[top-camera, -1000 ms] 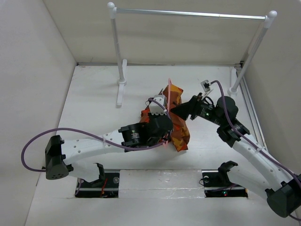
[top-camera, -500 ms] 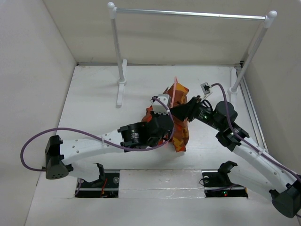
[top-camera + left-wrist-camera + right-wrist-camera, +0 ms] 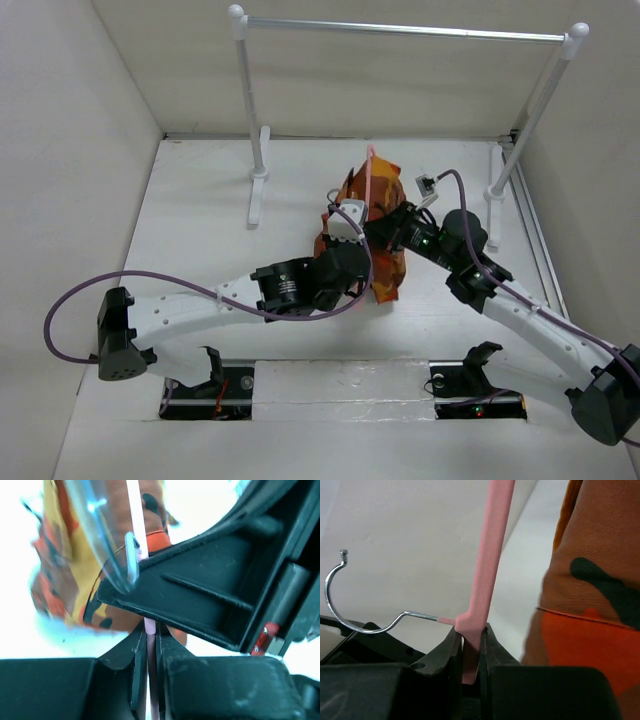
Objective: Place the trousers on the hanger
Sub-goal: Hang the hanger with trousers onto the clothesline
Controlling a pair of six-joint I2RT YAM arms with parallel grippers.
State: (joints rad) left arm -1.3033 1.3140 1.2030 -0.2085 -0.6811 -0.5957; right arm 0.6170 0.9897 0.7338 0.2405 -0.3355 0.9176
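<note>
The trousers [image 3: 385, 268], in orange camouflage print, hang bunched between the two arms above the table's middle. The hanger [image 3: 368, 175], thin and pale pink, stands up out of the cloth. My left gripper [image 3: 356, 212] is shut on a thin pink bar of the hanger [image 3: 138, 520]; in the left wrist view the trousers [image 3: 65, 580] hang behind the gripper [image 3: 149, 634]. My right gripper [image 3: 386, 226] is shut on the hanger [image 3: 490, 555] at its neck, beside the metal hook [image 3: 420, 615]. In the right wrist view the gripper [image 3: 471, 636] has the trousers [image 3: 590, 605] to its right.
A rack with a silver rail [image 3: 400, 30] on two white posts [image 3: 248, 100] stands at the back of the table. White walls close in the left, right and back sides. Cables trail from both arms.
My right gripper has moved left onto the hanger and shut on its neck. The hanger and trousers have shifted slightly toward the back. The left gripper has kept its hold.
</note>
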